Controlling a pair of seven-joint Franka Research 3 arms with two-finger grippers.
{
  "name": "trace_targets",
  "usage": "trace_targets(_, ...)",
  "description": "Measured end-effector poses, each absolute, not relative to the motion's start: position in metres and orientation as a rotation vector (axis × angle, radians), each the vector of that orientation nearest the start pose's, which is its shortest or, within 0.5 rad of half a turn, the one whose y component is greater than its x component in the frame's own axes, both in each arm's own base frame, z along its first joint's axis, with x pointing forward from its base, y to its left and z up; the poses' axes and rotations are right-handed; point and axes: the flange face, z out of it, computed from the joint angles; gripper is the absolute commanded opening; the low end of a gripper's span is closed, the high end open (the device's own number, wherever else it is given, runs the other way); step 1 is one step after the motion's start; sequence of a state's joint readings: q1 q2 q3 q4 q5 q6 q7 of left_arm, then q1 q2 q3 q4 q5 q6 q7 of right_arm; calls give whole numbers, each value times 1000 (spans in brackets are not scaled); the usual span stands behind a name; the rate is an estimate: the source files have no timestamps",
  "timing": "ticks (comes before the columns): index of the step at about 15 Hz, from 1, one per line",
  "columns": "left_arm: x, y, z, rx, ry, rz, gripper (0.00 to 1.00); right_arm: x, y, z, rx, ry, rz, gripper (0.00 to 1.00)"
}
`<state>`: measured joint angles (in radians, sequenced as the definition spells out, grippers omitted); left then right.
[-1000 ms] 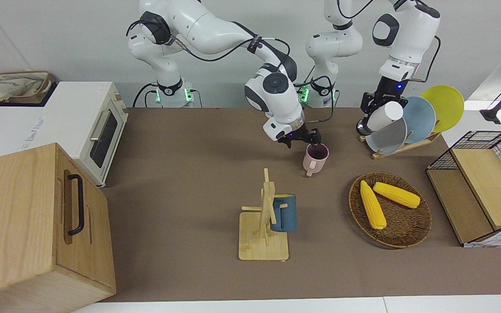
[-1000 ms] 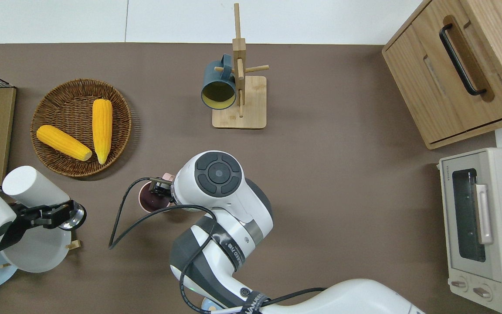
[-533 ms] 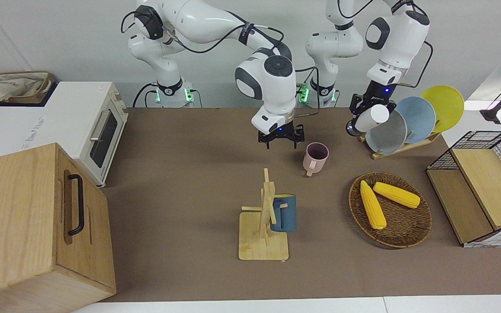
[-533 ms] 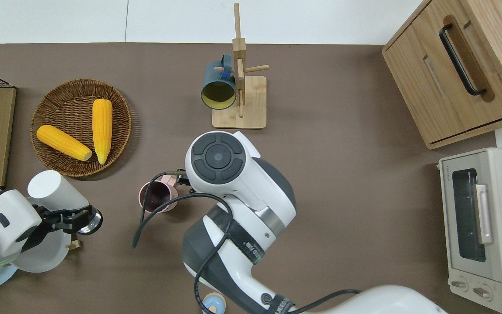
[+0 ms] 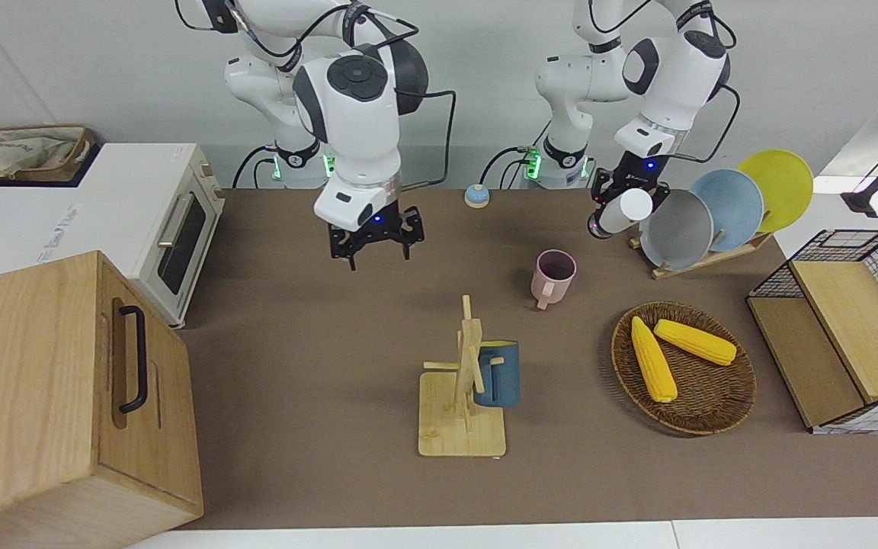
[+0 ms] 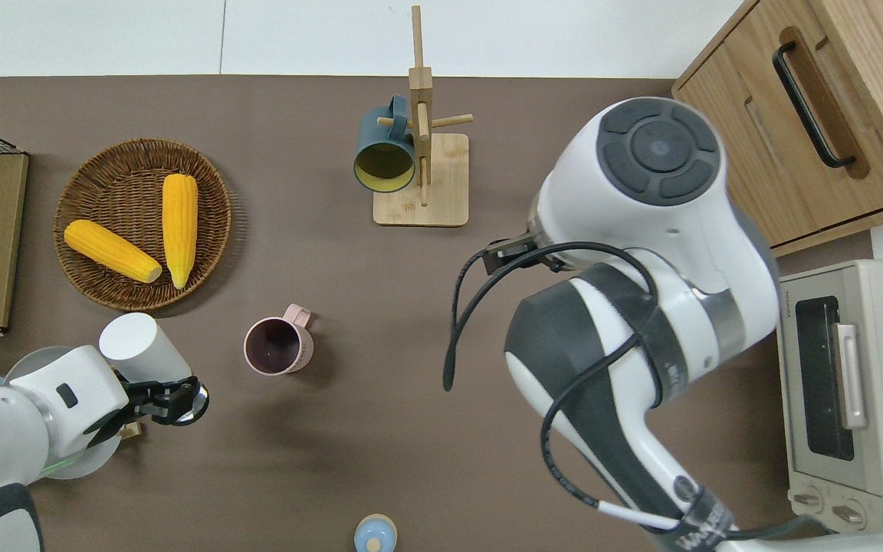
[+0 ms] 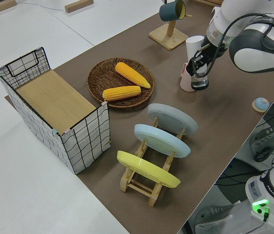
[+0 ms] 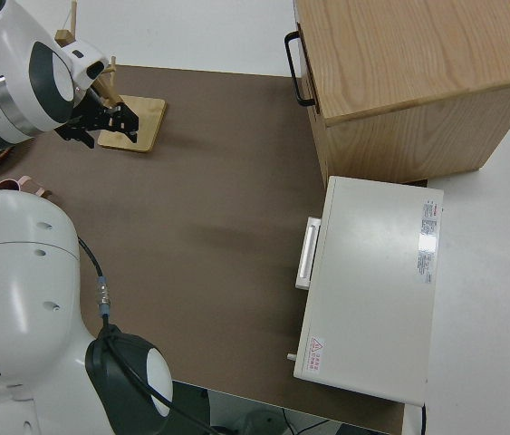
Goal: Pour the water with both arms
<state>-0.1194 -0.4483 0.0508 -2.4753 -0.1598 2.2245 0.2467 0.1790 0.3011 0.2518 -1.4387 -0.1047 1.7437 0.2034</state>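
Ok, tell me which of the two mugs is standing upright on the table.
The pink mug: it stands upright on the brown table, mouth up. The dark blue mug hangs by its handle on the wooden mug rack, farther from the robots.

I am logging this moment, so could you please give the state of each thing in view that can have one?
left gripper: shut on the white bottle, raised.
white bottle: held, tilted.
right gripper: open, empty, raised.
pink mug: upright on the table, free.
blue mug: hanging on the mug rack.
toaster oven: door closed.
wooden cabinet: closed.
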Motion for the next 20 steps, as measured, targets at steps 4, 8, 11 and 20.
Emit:
trace_targets(4,417,-53,456,-3241,457,-287,0,605,155,526,-3193,-274,2,990)
trace_targets(8,411,-66,445,-3240,509,-245,0,600,93,539,-3213,-127,-9,990)
trace_targets(11,410,-68,439,-3239,519,-222,0,598,65,548,-3222,-47,-26,990)
trace_targets(20,402,-89,415,-3170,561,-46,0,589,43,564,-3219,20,-42,990)
